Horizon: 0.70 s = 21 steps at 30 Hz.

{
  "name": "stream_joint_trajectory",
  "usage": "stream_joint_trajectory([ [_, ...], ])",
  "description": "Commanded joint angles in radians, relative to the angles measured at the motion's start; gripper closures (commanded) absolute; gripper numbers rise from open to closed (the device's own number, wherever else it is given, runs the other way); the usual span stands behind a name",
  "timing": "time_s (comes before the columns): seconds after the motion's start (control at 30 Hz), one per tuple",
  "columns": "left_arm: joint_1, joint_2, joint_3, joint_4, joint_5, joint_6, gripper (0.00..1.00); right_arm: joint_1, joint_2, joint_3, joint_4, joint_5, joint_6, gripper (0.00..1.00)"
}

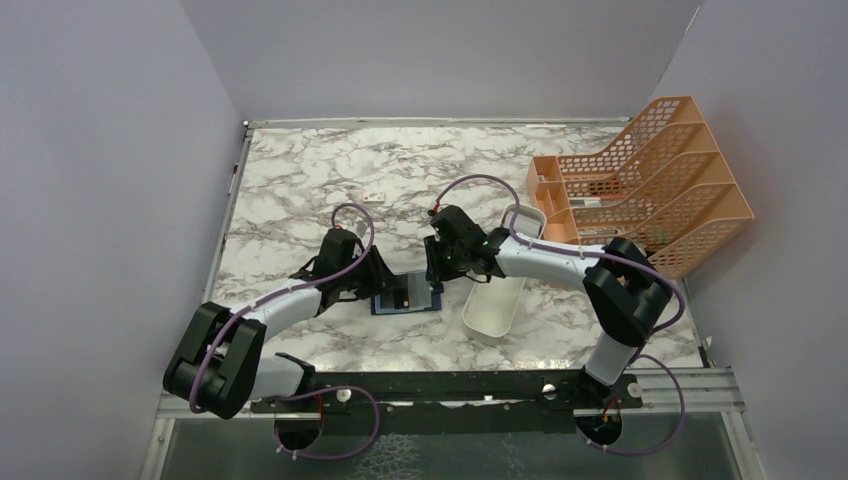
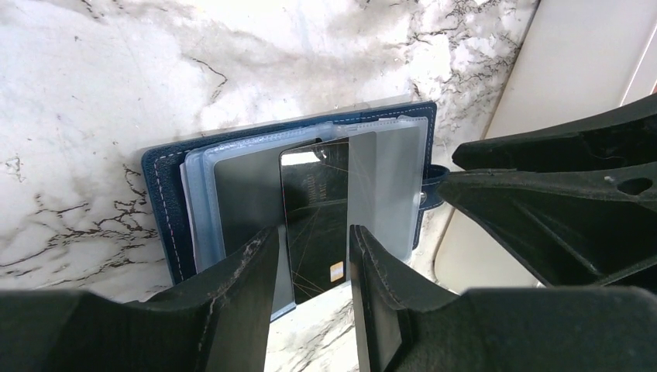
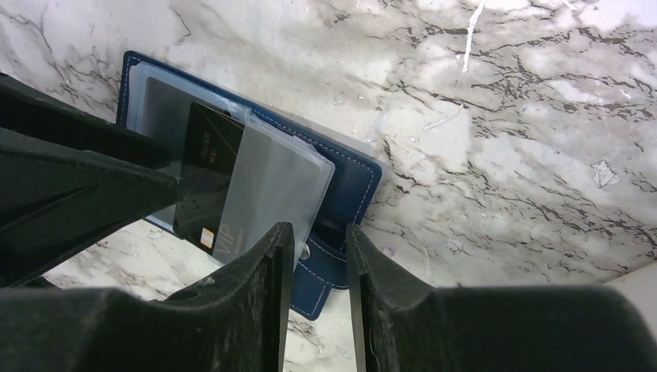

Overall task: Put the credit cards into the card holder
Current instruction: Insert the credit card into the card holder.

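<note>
The navy-blue card holder (image 1: 405, 298) lies open on the marble table between my two grippers. Its clear sleeves (image 2: 387, 182) face up. A black credit card (image 2: 314, 205) with a gold chip sits partly inside a sleeve, its exposed end sticking out over the neighbouring sleeve. My left gripper (image 2: 314, 232) is open, its fingers standing either side of that end without touching it. My right gripper (image 3: 319, 230) is open too, hovering over the holder's snap tab (image 3: 333, 271). The same black card (image 3: 203, 182) shows "VIP" lettering. A grey panel (image 2: 240, 198) lies under the neighbouring sleeve.
A long white tray (image 1: 497, 300) lies just right of the holder, under the right arm. An orange mesh file rack (image 1: 640, 195) stands at the back right. A small white block (image 1: 375, 197) rests further back on the marble.
</note>
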Motion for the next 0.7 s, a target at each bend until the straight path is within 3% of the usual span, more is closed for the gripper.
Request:
stream_joint_trajectory([
  [0.0, -0.003, -0.025, 0.008, -0.040, -0.027, 0.031, 0.58, -0.004, -0.011, -0.017, -0.025, 0.040, 0.009, 0.64],
  [0.67, -0.053, 0.023, 0.005, 0.055, 0.019, -0.029, 0.55, -0.004, 0.053, -0.035, 0.013, 0.012, 0.007, 0.65],
])
